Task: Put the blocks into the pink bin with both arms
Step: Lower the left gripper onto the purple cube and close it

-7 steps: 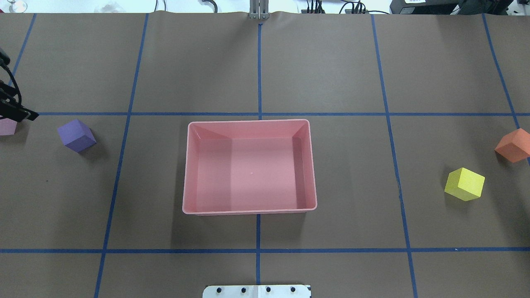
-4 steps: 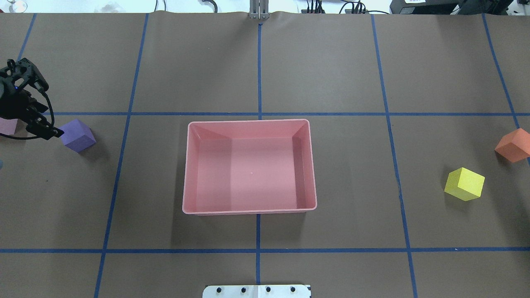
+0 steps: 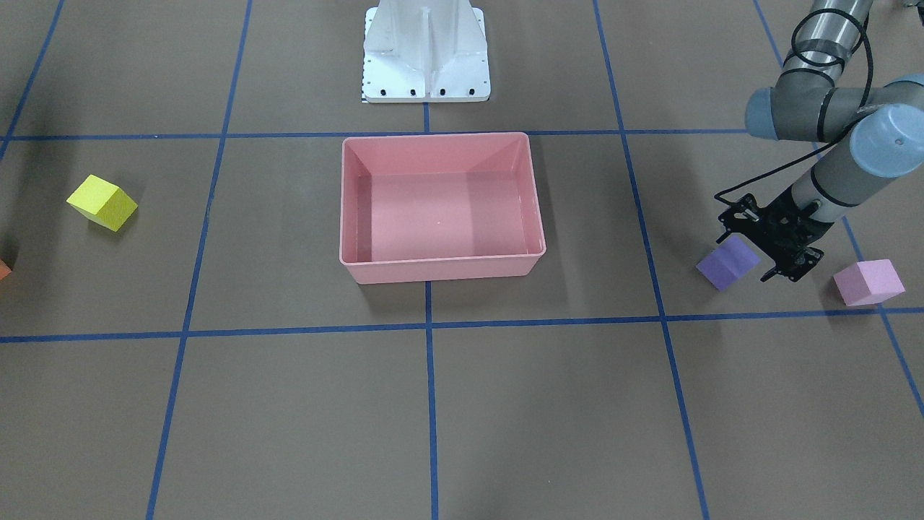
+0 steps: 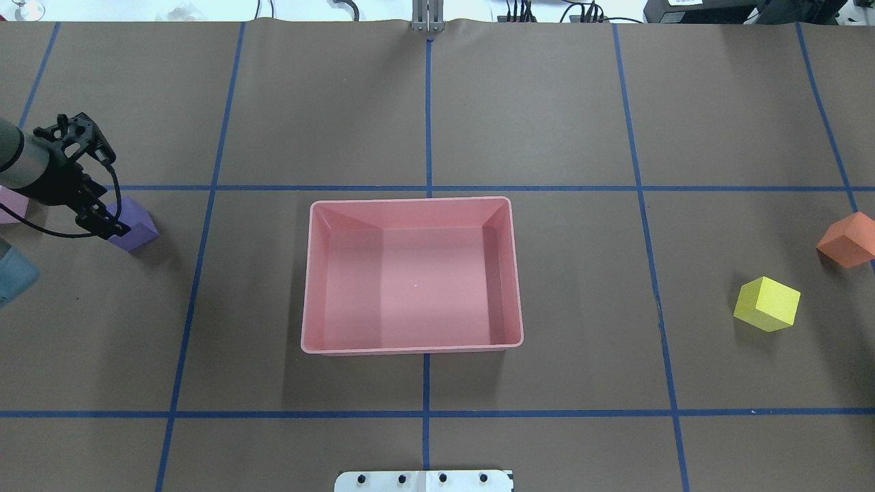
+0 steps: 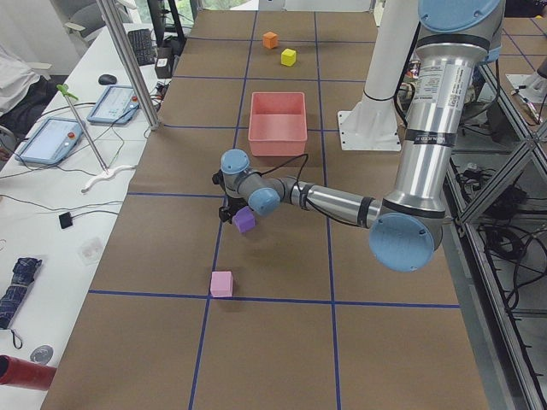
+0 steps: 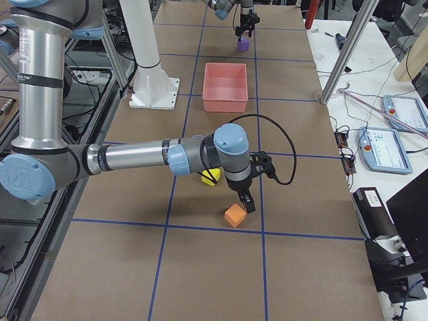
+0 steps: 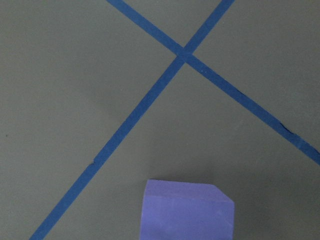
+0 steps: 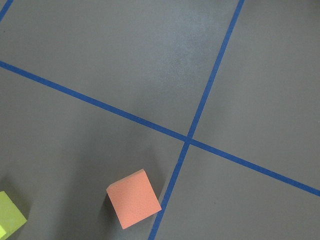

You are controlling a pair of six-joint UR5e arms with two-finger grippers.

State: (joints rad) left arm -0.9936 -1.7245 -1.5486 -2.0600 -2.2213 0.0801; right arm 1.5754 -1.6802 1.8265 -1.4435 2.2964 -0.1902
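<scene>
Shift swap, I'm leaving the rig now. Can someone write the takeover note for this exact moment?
Left gripper: low at the purple block, which sits on the table; it is open.
Right gripper: just above the orange block, seen only from the side; open.
Yellow block lies near the orange one, light pink block near the purple one.
Pink bin: table centre, empty.
Done: nothing binned. Left: all four blocks.
</scene>
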